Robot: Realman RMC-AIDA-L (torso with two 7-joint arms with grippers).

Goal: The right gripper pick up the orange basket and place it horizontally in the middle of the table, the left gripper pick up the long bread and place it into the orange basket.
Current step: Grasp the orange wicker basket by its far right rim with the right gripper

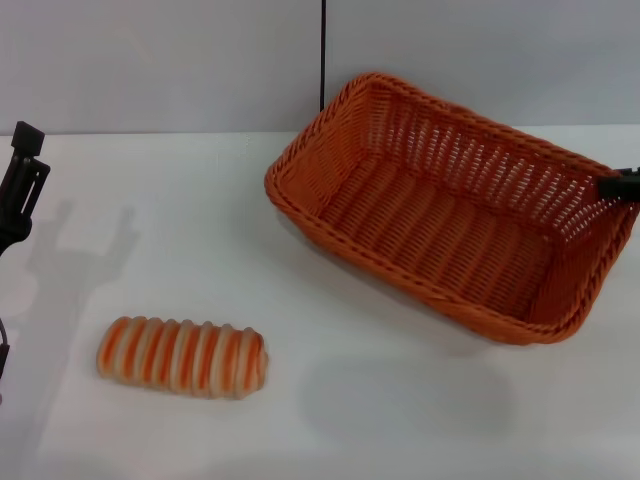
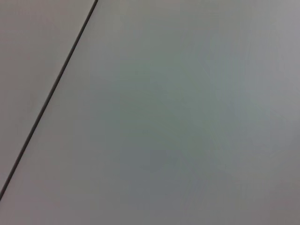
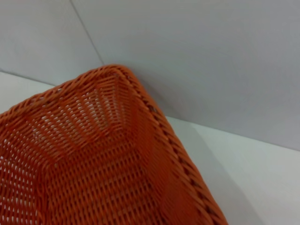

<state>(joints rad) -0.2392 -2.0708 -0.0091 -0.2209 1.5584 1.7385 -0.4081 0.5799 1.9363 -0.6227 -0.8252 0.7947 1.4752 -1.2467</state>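
- The left end effector (image 1: 22,185) sits at the far left edge of the head view, raised above the white surface (image 1: 400,400). It is a black claw, only partly in frame, with a thin cable trailing below it. Whether it is apart or together cannot be told, and nothing is seen in its grip.
- Its grey shadow falls on the surface just to the right of it.
- The left wrist view shows only a plain grey wall crossed by a thin dark seam (image 2: 47,101).
- The long bread (image 1: 182,357) lies in the lower left of the head view, flat on the surface with its orange and cream ribbed face up. It is well apart from both end effectors and from the basket.
- The orange basket (image 1: 450,215) fills the upper right of the head view, set askew to the surface's edge and holding nothing. One corner lies close to the back wall, near a dark vertical seam (image 1: 323,50).
- The right wrist view looks down into the basket (image 3: 93,159), its braided rim and open-weave side close to the camera.
- The right end effector (image 1: 622,184) shows only as a black tip at the far right edge, right at the basket's rim. Whether it clamps the rim cannot be told.
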